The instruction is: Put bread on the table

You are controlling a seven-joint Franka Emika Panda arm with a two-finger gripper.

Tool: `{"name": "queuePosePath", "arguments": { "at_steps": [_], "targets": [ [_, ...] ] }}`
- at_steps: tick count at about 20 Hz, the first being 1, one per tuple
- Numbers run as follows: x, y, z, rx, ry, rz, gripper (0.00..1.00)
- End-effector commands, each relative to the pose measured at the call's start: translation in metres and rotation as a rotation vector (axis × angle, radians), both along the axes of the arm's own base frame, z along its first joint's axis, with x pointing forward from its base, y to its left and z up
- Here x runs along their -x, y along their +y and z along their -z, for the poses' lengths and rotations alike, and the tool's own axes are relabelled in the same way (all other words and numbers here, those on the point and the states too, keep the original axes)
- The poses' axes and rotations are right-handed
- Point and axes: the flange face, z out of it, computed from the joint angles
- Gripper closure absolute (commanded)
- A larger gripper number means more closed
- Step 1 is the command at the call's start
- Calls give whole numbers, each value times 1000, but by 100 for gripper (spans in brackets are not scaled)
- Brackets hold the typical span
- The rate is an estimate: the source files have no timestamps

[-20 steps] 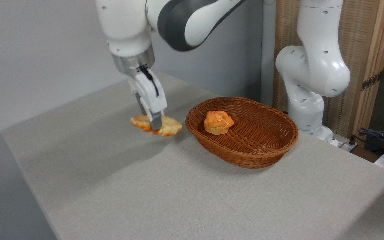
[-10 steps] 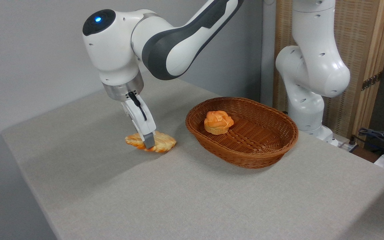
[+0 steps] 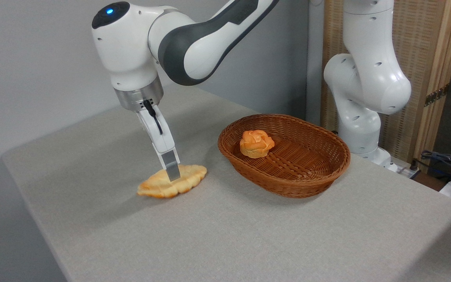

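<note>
The bread lies flat on the table, left of centre in the frame, its long leaf shape running from lower left to upper right, scalloped edge showing toward the camera. Right on top of it, the gripper comes down from the upper left; only one finger shows clearly, its grey tip planted across the middle of the pastry. Whether it clamps the bread or has let go cannot be told from this side-on angle. Above it the arm bends in from the top of the frame, a blue light glowing on its wrist joint. Just to the right of the bread, a small gap between them, sits the brown wicker basket, with a round orange bun resting inside near its left end. Behind the basket stands the arm's white base column.
</note>
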Motion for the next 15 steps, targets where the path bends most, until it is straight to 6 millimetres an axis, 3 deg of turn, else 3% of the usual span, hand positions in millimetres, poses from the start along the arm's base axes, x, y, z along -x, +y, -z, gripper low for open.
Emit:
{"name": "queuePosePath", "arguments": {
  "at_steps": [1,6,8,13,15],
  "targets": [
    [-5,3,-42,-27,-86,-93,0],
    [-16,19,-125,-63,-185,-178,0],
    [-15,39,-142,-76,-160,-211,0],
    [-5,58,-182,-59,-204,-249,0],
    [-5,59,-179,-61,-195,-270,0]
  ]
}}
